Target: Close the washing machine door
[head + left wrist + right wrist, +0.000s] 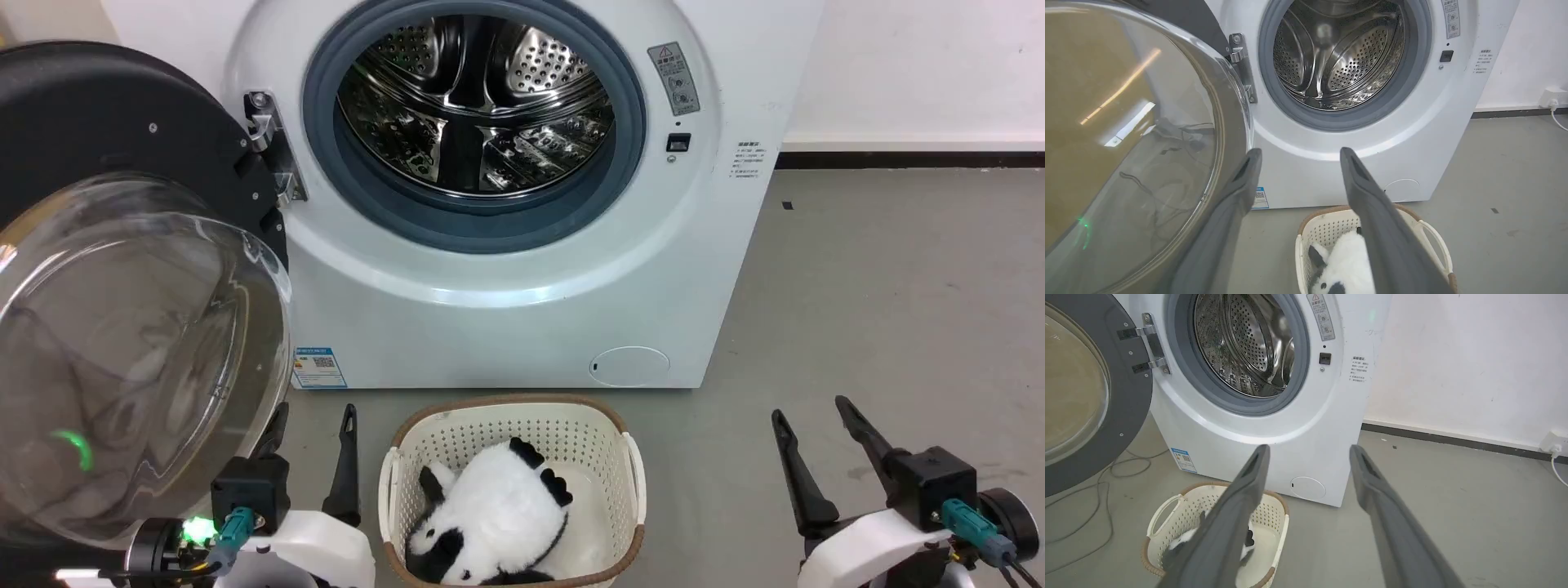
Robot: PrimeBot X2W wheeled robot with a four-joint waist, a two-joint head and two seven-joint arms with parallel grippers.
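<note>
The white washing machine [522, 310] stands ahead, its steel drum and grey gasket exposed. Its door [122, 269] hangs swung wide on the left hinge, black inner face and bulging clear glass bowl turned toward me. The door [1126, 134] looms close beside my left gripper [1298, 157], whose left finger sits near the bowl's rim. My left gripper [314, 420] is open and holds nothing, partly in front of the glass. My right gripper [816, 412] is open low at the right, clear of the machine. From the right wrist, the door [1086, 396] and the open gripper [1309, 453] show.
A cream basket [629, 474] with a panda plush toy [498, 514] stands on the grey floor just before the machine, between my grippers. Cables [1094, 490] lie on the floor under the door. A wall socket [1553, 443] is at the right wall.
</note>
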